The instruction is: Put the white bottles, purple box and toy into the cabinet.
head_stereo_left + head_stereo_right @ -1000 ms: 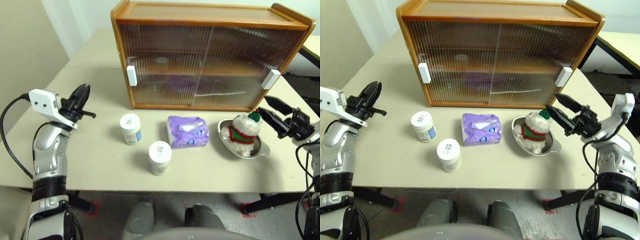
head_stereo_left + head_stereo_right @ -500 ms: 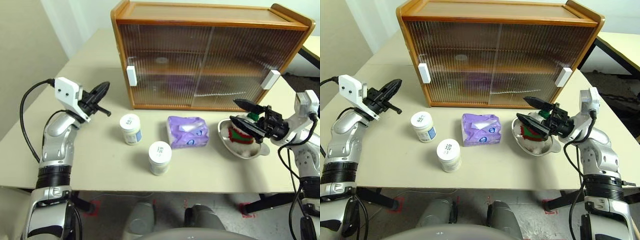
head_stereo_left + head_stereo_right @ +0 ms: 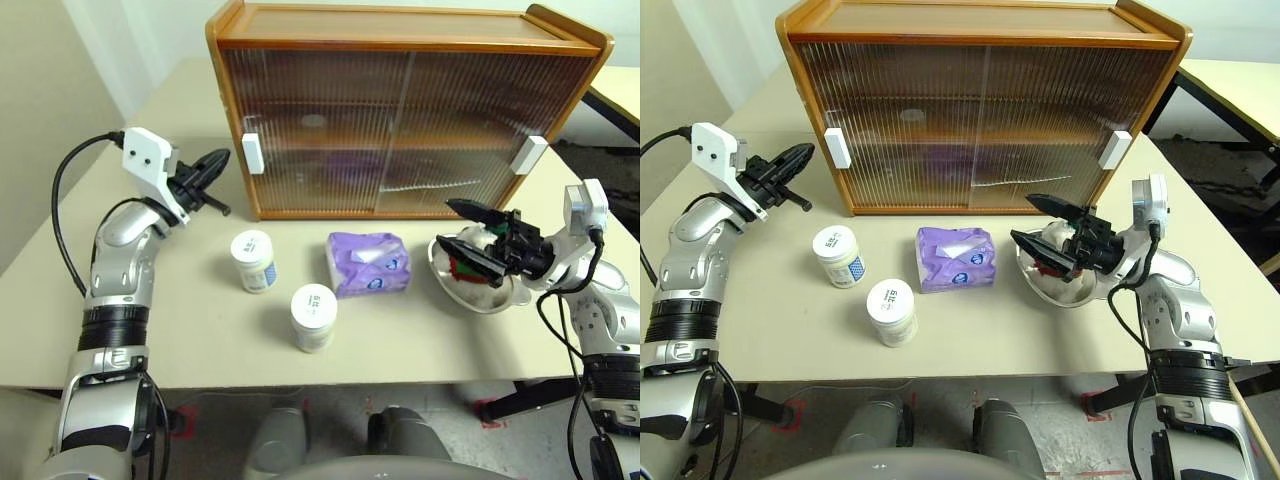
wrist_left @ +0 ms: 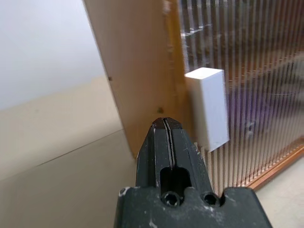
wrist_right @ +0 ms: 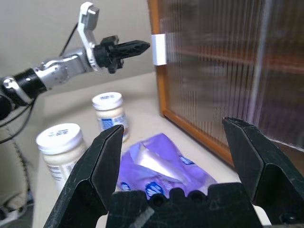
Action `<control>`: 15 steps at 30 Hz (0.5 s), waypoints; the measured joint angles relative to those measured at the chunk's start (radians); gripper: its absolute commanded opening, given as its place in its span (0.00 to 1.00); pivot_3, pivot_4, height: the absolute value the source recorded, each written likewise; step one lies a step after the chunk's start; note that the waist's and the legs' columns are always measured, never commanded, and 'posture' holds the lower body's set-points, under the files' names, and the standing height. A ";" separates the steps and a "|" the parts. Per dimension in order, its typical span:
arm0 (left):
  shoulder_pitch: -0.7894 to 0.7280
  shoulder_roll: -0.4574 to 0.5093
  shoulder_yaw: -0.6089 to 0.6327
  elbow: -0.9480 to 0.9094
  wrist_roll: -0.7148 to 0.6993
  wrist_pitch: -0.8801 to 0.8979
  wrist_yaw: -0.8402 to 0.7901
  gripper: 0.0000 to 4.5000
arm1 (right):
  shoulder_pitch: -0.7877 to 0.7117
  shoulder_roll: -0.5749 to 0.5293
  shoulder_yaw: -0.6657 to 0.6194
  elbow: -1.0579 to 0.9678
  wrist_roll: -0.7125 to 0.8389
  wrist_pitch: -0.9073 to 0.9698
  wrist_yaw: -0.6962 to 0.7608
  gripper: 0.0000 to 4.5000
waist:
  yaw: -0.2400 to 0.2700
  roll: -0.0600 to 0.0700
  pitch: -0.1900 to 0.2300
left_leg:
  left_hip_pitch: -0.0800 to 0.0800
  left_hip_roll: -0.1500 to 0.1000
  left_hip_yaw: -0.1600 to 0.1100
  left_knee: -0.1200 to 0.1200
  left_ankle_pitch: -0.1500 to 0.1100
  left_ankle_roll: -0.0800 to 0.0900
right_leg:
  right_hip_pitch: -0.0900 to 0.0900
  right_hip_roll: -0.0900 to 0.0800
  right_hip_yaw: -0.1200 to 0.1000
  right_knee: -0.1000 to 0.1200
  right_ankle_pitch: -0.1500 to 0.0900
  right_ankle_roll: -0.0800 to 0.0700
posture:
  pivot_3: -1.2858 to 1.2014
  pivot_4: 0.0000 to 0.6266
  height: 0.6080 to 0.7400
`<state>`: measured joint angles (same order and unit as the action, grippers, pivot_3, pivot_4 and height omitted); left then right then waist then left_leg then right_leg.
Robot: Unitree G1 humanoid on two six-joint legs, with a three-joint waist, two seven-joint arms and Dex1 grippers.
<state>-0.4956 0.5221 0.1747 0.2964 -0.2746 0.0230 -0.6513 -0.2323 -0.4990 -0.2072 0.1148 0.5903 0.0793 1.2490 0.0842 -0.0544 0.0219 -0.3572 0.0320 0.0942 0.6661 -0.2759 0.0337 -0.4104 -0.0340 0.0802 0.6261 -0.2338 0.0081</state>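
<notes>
The cabinet (image 3: 405, 110) stands at the far side of the counter (image 3: 180, 330), and both of its ribbed doors are slid across, so nothing can go in yet. The left tool (image 3: 212, 168) has its two black fingers pressed together. It points to the right, straight at the white handle (image 3: 251, 154) on the left door. The handle is just beside the tip, a little to its right, and I cannot tell if they touch. The handle stands tall, up and down, so a push from its left side looks like the way to slide that door open. The left arm is much nearer to this handle than the right arm is.

The right tool (image 3: 1040, 222) has its fingers wide apart. It hangs over the toy (image 3: 478, 262), which sits in a shallow metal dish (image 3: 500, 300) at the right of the counter. One finger is on the far side of the toy and one on the near side, and they are not clamped on it.

The purple box (image 3: 368, 264) lies in the middle, in front of the cabinet. The two white bottles (image 3: 253, 261) stand to its left, one nearer to the front edge (image 3: 312, 317). All of them are on the counter, outside the cabinet.

The counter is flat and pale. Pale walls stand behind, and another table shows at the far right.
</notes>
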 measured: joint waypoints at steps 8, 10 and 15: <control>-0.029 -0.019 -0.002 0.041 0.004 0.003 -0.001 0.01 | -0.005 0.010 0.041 0.010 -0.042 -0.032 -0.017 1.00 | -0.010 0.000 0.000 | 0.000 0.000 -0.001 0.002 0.000 0.000 | 0.001 0.000 0.000 0.000 0.000 0.000 | 0.56 0.00 1.00; -0.044 -0.020 -0.002 0.048 0.006 0.003 -0.001 0.01 | -0.013 0.011 0.043 0.010 -0.042 -0.032 -0.023 1.00 | -0.009 0.000 0.000 | 0.000 -0.001 0.000 0.002 0.000 0.000 | 0.002 -0.001 0.000 0.000 0.000 0.000 | 0.56 0.00 1.00; -0.051 -0.027 -0.008 0.054 0.008 0.003 -0.001 0.01 | -0.019 0.011 0.043 0.009 -0.042 -0.033 -0.028 1.00 | -0.008 0.000 0.000 | 0.000 -0.001 -0.001 0.001 0.000 0.000 | 0.002 -0.001 -0.001 0.000 0.000 0.001 | 0.56 0.00 1.00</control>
<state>-0.5470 0.4955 0.1662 0.3505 -0.2670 0.0256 -0.6524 -0.2511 -0.4885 -0.1642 0.1242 0.5481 0.0461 1.2213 0.0761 -0.0547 0.0219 -0.3572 0.0310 0.0930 0.6676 -0.2758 0.0338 -0.4088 -0.0351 0.0795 0.6262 -0.2334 0.0087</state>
